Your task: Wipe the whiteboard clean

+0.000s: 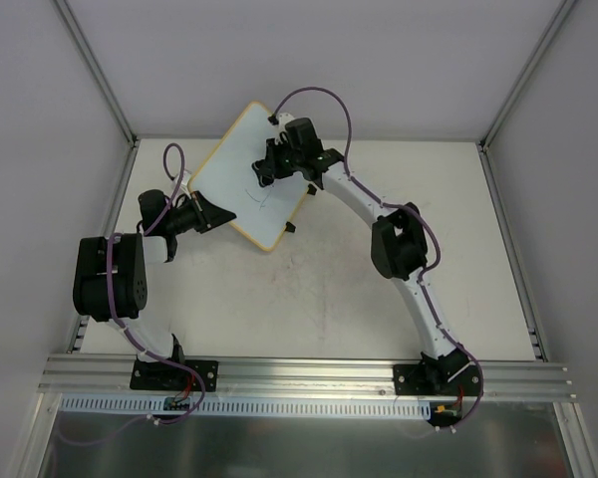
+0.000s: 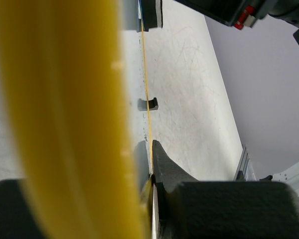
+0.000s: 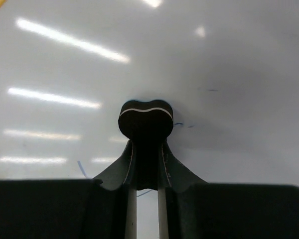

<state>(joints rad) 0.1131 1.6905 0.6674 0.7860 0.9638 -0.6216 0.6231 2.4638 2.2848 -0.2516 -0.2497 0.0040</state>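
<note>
Grey walls enclose the pale table, and the whiteboard lies tilted at about 11 o'clock on it. The left gripper is clamped on its yellow frame at the board's 8 o'clock edge. The right gripper, over the board's 1 o'clock part, has its fingers closed on a small dark pad, probably the eraser, pressed to the white face. Most of the face looks clean, so I judge the erasing well advanced, with only a few faint blue strokes left near the pad.
</note>
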